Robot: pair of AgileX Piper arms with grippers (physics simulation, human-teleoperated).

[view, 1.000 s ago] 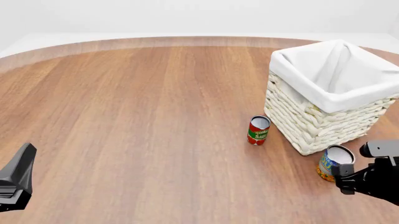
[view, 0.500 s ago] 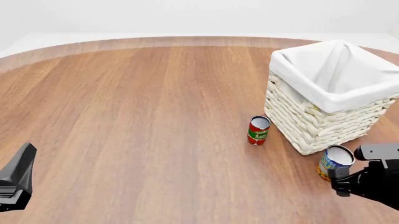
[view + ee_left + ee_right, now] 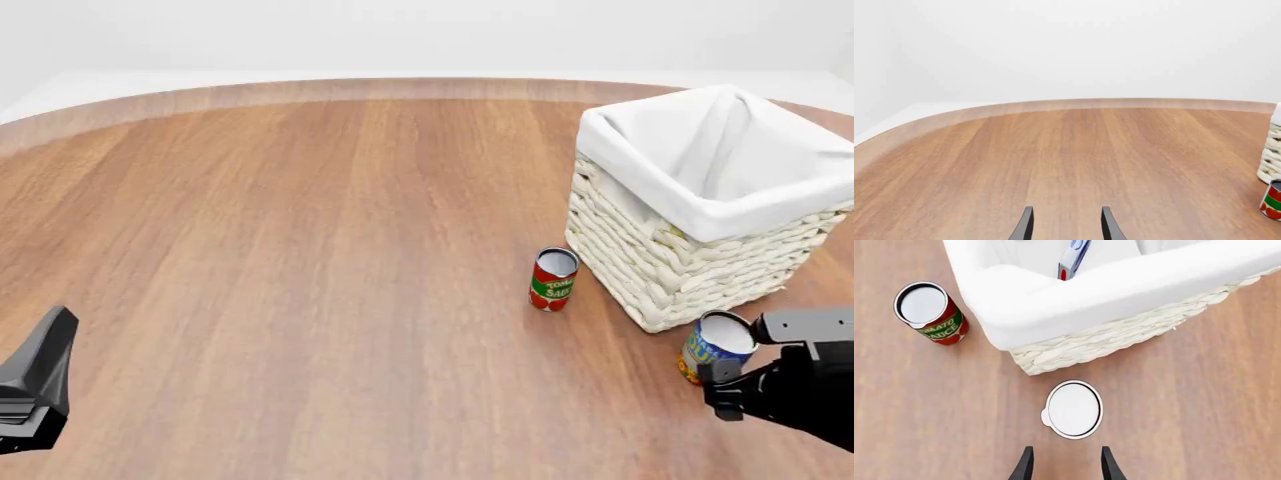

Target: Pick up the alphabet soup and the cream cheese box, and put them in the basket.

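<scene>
Wood-grain bench (image 3: 294,280) under a white backdrop carries the basket (image 3: 667,262) at the right, with a red-and-green can (image 3: 553,279) upright just beside its near-left wall, its label reading "TOMATO SAUCE" in the right wrist view. The alphabet soup (image 3: 714,348) stands upright near the basket's front corner, and the cream cheese box (image 3: 1073,255) shows as a blue-and-white edge inside the liner, print unreadable. The right gripper (image 3: 1065,465) hovers above the soup with fingers apart and empty; the left gripper (image 3: 1065,227) is likewise parted, holding nothing, low at the bench's left.

Blue-and-yellow alphabet soup (image 3: 714,346), red-green tomato can (image 3: 553,279), cream woven basket (image 3: 694,262), white liner.
</scene>
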